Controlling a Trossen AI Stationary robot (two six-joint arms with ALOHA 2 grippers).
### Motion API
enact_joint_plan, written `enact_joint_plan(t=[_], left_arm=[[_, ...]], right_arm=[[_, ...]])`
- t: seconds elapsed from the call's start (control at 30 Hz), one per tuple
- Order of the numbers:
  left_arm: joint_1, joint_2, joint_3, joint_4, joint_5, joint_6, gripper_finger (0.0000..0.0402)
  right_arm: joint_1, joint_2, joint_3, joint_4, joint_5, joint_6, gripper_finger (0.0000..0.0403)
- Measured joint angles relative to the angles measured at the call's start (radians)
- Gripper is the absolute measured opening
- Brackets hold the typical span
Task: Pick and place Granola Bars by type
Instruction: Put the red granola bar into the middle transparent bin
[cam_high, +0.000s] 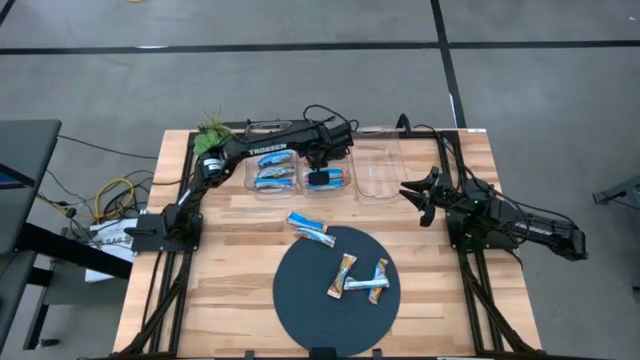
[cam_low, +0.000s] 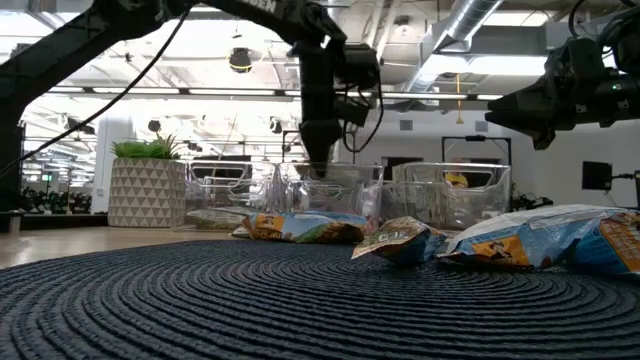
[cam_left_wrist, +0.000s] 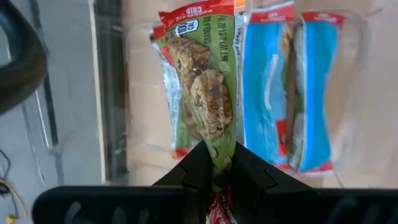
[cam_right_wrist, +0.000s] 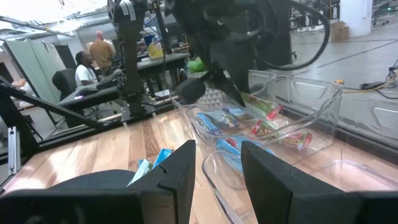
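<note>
My left gripper hangs over the middle one of three clear bins at the table's far side, shut on a green-and-red wrapped granola bar. Another green bar lies under it in that bin, and blue-and-white bars lie beside it. The left bin holds blue bars. More bars lie flat on the dark round mat: blue ones at its far edge, two orange-brown ones and a blue one. My right gripper waits open at the table's right side. My left gripper pinches one end of the green-and-red bar between its two fingers. The fingers come from above, pointing steeply down, and lie along the bar. The bar's length reaches out past the fingertips over the bin. Whether its free end touches the bars below, I cannot tell.
The right-hand bin shows no bars. A potted plant stands at the far left corner. Bare wood lies left and right of the mat. People sit at desks in the room beyond the table.
</note>
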Motion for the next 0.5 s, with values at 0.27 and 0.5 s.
enact_joint_plan(t=[0.27,0.5], left_arm=[[0.036,0.0,-0.109,0.127,0.021,0.054,0.0038],[0.063,-0.001,-0.178,0.216,0.029,0.086,0.0038]], right_arm=[[0.0,0.0,0.0,0.0,0.0,0.0,0.0123],[0.0,0.0,0.0,0.0,0.0,0.0,0.0123]])
